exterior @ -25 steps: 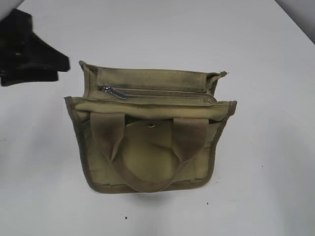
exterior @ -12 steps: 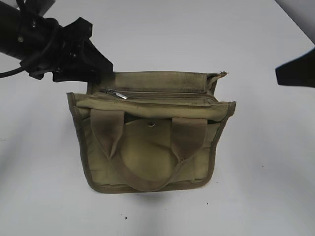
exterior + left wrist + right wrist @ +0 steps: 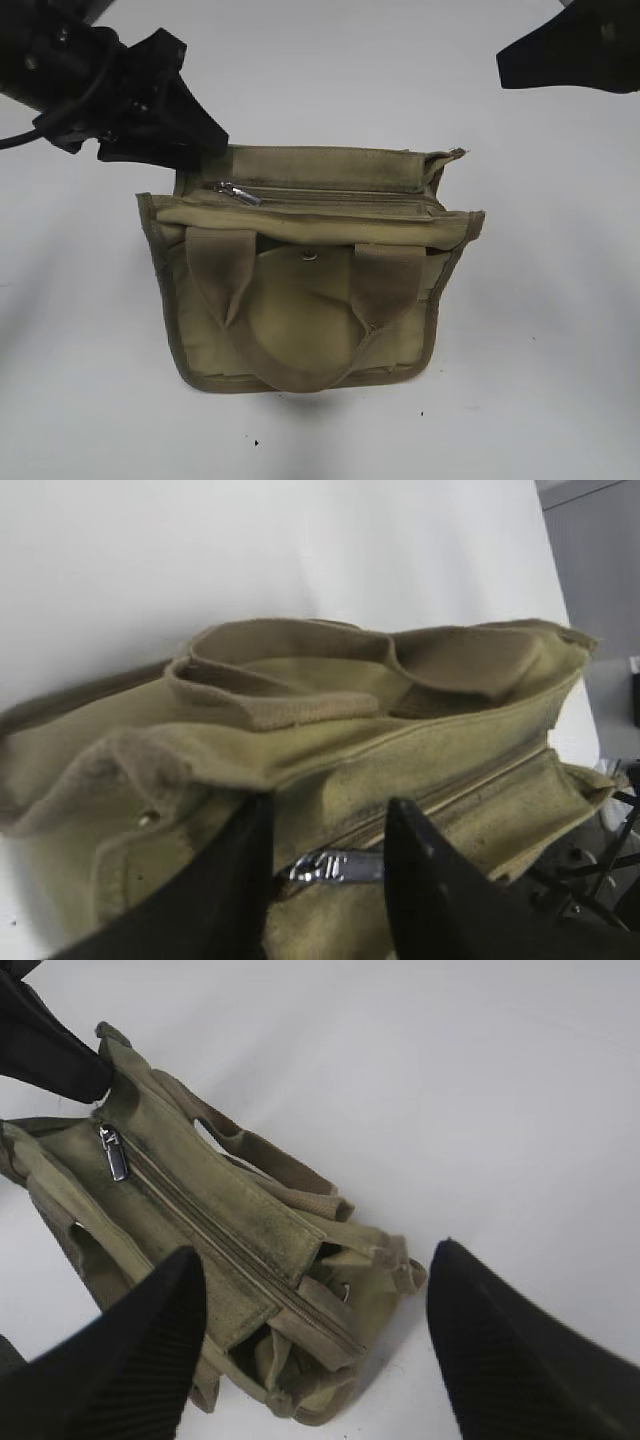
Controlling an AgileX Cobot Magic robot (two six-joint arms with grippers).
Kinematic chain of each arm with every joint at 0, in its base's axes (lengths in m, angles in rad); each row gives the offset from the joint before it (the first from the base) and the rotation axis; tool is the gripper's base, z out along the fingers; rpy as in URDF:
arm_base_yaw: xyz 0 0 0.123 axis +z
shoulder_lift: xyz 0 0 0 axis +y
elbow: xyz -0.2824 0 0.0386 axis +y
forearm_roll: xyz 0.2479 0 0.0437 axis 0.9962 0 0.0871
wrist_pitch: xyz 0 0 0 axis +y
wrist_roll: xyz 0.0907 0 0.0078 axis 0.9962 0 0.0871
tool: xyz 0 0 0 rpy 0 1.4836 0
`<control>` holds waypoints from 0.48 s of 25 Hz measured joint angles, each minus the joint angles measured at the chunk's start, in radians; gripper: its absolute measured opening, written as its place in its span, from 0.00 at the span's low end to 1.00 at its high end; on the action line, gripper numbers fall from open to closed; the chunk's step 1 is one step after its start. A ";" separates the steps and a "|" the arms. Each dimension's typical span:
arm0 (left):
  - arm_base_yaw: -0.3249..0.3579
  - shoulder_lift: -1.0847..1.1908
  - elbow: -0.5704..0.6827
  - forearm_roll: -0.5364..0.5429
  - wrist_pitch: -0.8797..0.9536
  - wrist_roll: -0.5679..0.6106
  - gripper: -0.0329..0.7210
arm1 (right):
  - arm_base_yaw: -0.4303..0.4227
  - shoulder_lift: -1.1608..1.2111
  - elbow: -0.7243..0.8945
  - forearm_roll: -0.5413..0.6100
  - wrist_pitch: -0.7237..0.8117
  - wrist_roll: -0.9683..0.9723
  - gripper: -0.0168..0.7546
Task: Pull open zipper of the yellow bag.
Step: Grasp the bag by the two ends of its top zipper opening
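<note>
Lettering on the yellow bag (image 3: 300,300) cannot be read. Your left gripper (image 3: 325,875) straddles the pull tab (image 3: 325,866) of the closed zipper (image 3: 330,192), partly open and gripping nothing. Your right gripper (image 3: 310,1360) hangs wide open above the bag's far end.

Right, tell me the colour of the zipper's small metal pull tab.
Silver small metal pull tab, clearest in the right wrist view.

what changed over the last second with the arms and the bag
The left gripper came in from the upper left edge and now sits at the back left corner of the yellow bag, its jaws open either side of the pull tab. The right gripper entered from the right and rose toward the top right, open, holding nothing. The zipper stayed closed and the bag barely shifted.
</note>
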 joint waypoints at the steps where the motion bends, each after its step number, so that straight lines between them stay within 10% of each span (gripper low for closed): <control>1: 0.000 -0.005 -0.004 0.027 0.004 -0.024 0.44 | 0.000 0.000 0.000 0.000 0.000 -0.001 0.72; 12: 0.000 -0.007 -0.012 0.110 -0.026 -0.112 0.44 | 0.070 0.000 -0.002 0.003 -0.002 -0.040 0.72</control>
